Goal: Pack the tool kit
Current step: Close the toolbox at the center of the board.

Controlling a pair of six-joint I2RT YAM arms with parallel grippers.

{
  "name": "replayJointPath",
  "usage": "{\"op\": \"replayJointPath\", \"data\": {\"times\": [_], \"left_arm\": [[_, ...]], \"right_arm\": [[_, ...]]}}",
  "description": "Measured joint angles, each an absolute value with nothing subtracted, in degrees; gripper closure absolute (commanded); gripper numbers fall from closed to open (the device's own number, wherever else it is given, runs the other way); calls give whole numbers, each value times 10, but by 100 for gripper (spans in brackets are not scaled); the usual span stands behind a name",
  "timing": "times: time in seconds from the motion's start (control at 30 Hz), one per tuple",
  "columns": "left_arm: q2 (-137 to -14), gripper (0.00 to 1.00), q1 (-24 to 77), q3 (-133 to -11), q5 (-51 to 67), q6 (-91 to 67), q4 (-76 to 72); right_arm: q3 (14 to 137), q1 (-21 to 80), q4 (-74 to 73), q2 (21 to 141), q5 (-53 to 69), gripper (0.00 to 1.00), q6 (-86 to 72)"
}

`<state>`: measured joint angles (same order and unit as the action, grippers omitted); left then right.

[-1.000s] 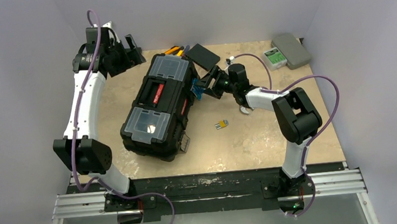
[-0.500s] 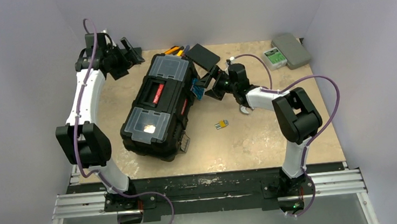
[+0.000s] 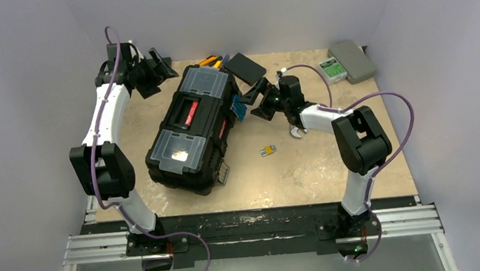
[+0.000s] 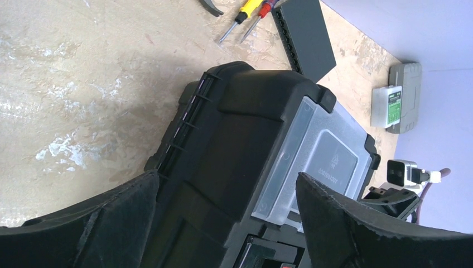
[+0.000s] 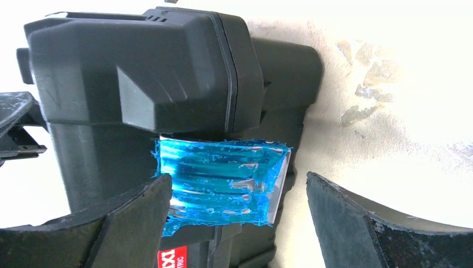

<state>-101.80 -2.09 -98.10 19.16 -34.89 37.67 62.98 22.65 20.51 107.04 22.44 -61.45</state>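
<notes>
Toolbox (image 3: 191, 130) sits angled mid-table. The right gripper (image 3: 248, 103) has sprung wide open beside the blue piece (image 3: 239, 108) on its right side. The left gripper (image 3: 163, 63), jaws spread, has lowered near its far-left corner.

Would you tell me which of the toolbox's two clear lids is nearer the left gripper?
The far-end lid, next to the flat black box; the left gripper is at that end, while the other lid is at the near end.

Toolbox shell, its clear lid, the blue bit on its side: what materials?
Large black toolbox shell: moulded plastic, matte, going by ribs and rounded edges. Clear compartment lid: translucent plastic, embossed markings. Blue crinkled piece: probably thin glossy film, wrinkled and shiny; unsure.
</notes>
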Motion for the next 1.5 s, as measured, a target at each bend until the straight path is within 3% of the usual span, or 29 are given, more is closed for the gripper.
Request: {"op": "replayJointPath", "data": {"times": [0.2, 0.43, 0.47, 0.57, 0.63, 0.97, 1.13, 1.5], "left_arm": [[-1022, 11, -24, -976, 196, -349, 373], [-1023, 7, -25, -946, 196, -349, 352], [-1023, 6, -25, -933, 196, -349, 345], [-1021, 0, -27, -908, 206, -356, 317], [-1014, 0, -27, -893, 205, -358, 300], [-1002, 0, -32, -871, 149, -365, 286], [-963, 0, -58, -797, 101, -384, 270], [-852, 0, -89, -680, 25, -425, 184]], "right_arm": [[620, 211, 200, 1049, 226, 13, -610], [641, 199, 64, 1014, 157, 32, -541], [651, 201, 28, 1009, 132, 37, -528], [670, 211, -47, 993, 76, 67, -499], [677, 218, -79, 985, 50, 98, -491], [685, 236, -156, 981, -22, 100, -484], [685, 238, -173, 968, -57, 100, -487], [623, 232, -149, 833, -112, 100, -507]]}}
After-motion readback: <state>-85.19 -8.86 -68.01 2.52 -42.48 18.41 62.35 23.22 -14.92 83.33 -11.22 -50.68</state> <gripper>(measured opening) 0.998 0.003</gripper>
